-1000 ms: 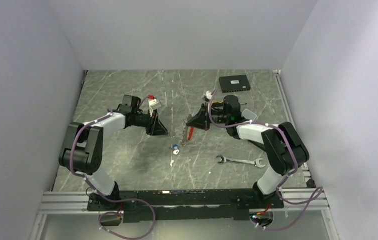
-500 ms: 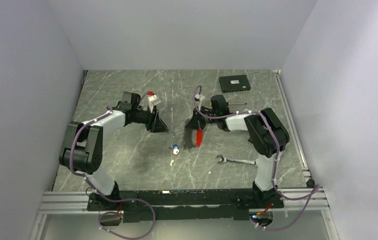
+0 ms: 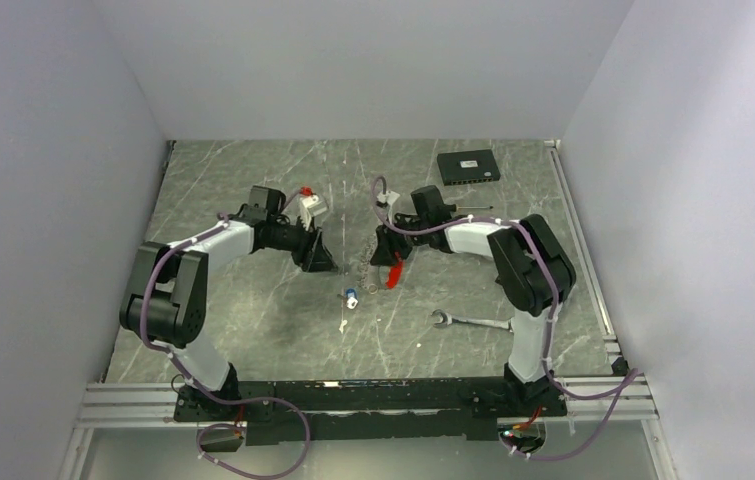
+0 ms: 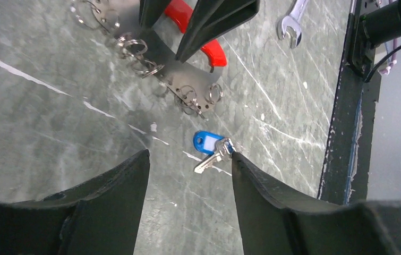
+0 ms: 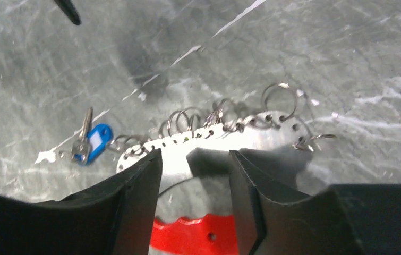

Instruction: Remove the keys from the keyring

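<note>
The keyring (image 5: 224,133) is a silvery plate carrying several wire rings, with a red handle (image 5: 198,236). It lies flat on the table (image 3: 243,310), seen as the keyring (image 3: 381,272) in the top view and the keyring (image 4: 155,58) in the left wrist view. My right gripper (image 5: 195,156) hangs open just over it, jaws astride the plate without pinching it. A silver key with a blue tag (image 4: 211,147) lies loose, also seen as the blue-tagged key (image 3: 351,297) (image 5: 89,142). My left gripper (image 4: 190,159) stands open and empty above it. A small pale mark on the table lies nearer the arms.
A silver open-ended wrench (image 3: 475,322) lies at the front right, its end also seen as the wrench (image 4: 292,16). A black flat box (image 3: 468,166) sits at the back right. The black frame rail (image 4: 360,106) runs along the table's near edge.
My right gripper has opened and let go of the keyring, which now lies on the table. That arm came down. My left gripper has opened wider.
</note>
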